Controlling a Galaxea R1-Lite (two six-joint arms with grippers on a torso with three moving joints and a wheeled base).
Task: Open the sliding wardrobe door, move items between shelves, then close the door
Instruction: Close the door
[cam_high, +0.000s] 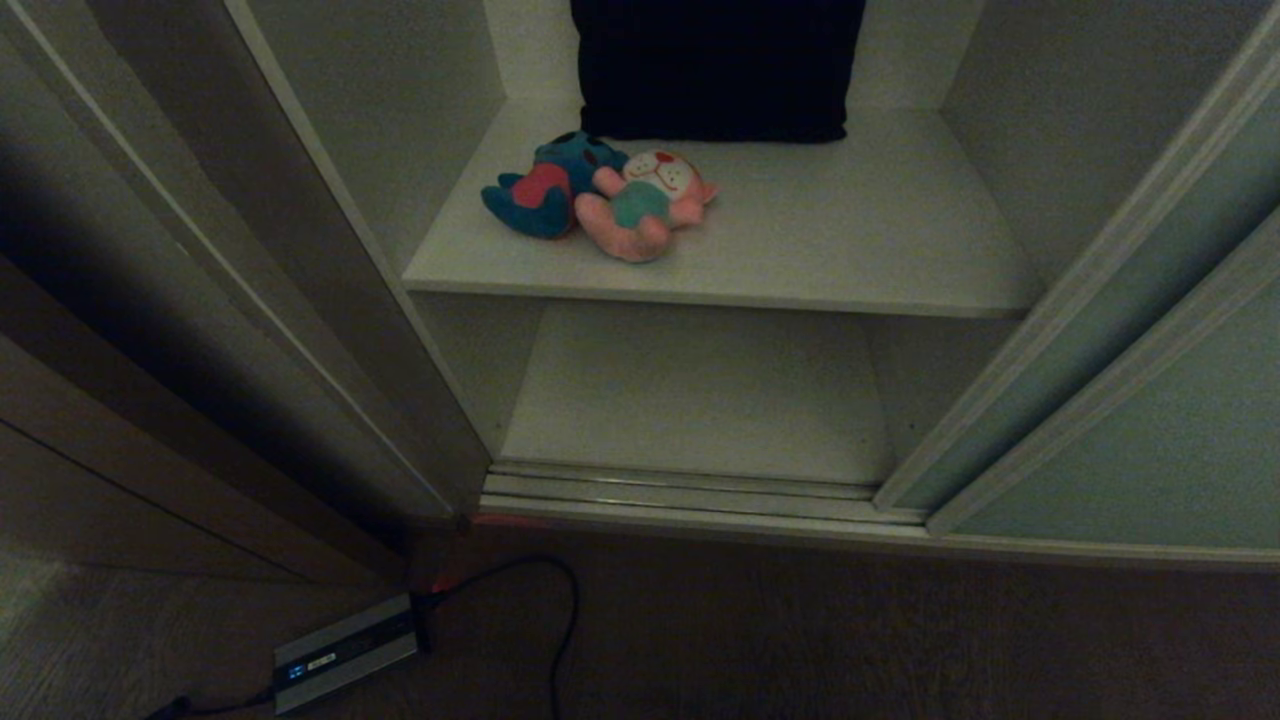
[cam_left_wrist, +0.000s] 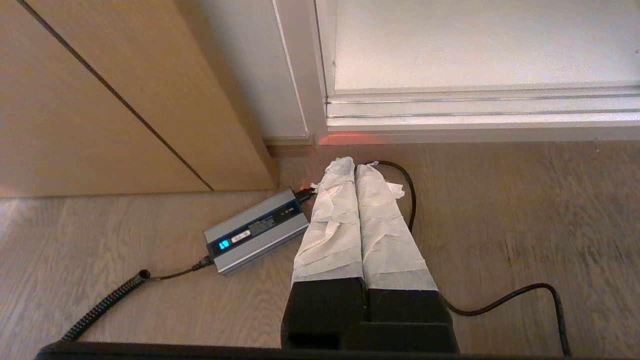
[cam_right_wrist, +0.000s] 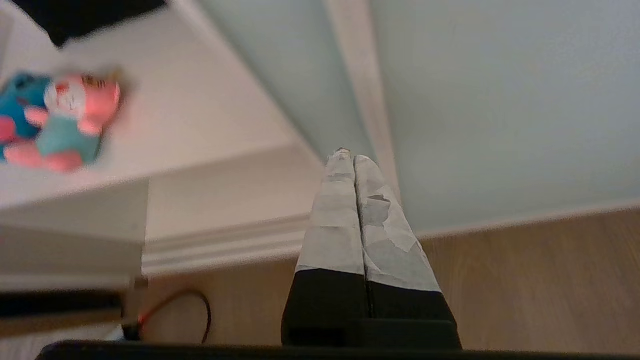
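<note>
Where wood floor (cam_left_wrist: 500, 225) meets wardrobe track (cam_high: 680, 490), both pincers together, left pincer (cam_left_wrist: 356, 165), right pincer (cam_right_wrist: 348, 156).

Neither arm is showing in the head view. The left gripper (cam_left_wrist: 356, 165) is pointing downward, its two tape-wrapped fingers (cam_left_wrist: 332, 220) pressing together and holding nothing. The right gripper (cam_right_wrist: 350, 156) is angling toward twelve o'clock of its wrist view (fingers (cam_right_wrist: 335, 220) likewise taped), its jaws meeting tip to tip, empty.
</note>
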